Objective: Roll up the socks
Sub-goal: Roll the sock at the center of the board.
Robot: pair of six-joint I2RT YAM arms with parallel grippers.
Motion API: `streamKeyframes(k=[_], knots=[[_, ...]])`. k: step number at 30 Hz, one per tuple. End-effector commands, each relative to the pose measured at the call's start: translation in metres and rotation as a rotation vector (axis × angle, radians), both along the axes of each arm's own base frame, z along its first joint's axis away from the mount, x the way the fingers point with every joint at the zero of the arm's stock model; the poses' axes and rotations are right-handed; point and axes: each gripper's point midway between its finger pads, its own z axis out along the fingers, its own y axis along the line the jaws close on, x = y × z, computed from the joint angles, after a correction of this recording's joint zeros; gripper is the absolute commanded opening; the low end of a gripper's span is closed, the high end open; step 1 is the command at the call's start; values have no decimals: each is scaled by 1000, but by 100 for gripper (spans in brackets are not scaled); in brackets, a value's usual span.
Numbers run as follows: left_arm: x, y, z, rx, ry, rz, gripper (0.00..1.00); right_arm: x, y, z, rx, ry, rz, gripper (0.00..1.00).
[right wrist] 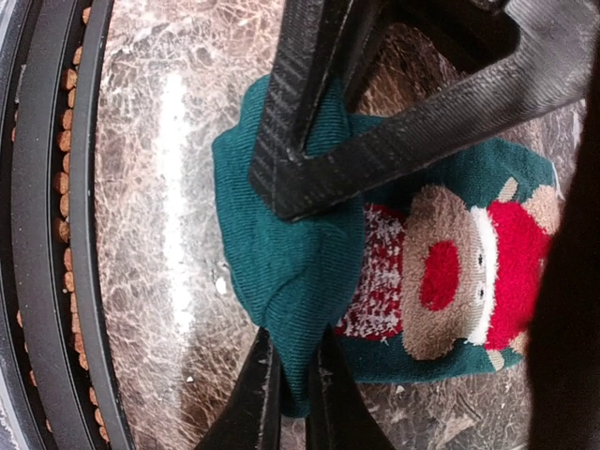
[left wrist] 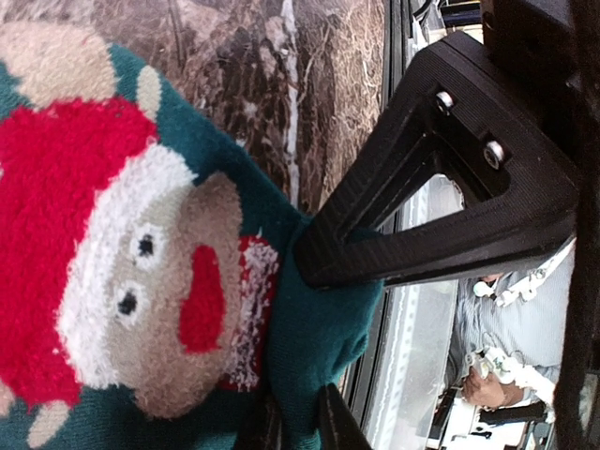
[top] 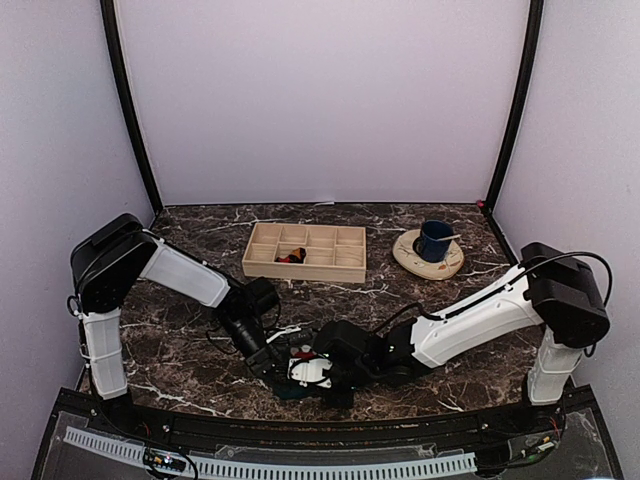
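The right claw [right wrist: 284, 270] is clamped on the folded end of the teal Santa sock [right wrist: 441, 272]. The left claw [left wrist: 317, 330] straddles that same end, barely parted; whether it grips, I cannot tell. The black edge rail [right wrist: 56, 234] runs close beside both claws. On their far side, open marble [top: 190, 350] reaches 1 wooden tray [top: 300, 272].
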Motion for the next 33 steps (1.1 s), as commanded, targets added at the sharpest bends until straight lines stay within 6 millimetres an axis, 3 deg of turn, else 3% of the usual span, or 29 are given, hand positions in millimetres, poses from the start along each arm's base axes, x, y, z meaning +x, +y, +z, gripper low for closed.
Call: streamKeyframes(k=[1, 11, 33], knots=[[4, 12, -13, 83, -36, 25, 19, -8, -3, -14, -39, 32, 8, 0], [17, 19, -4, 94, -124, 96, 27, -5, -7, -15, -28, 75, -23, 0], [43, 25, 22, 74, -252, 195, 30, 4, -14, -7, 68, 208, -184, 0]])
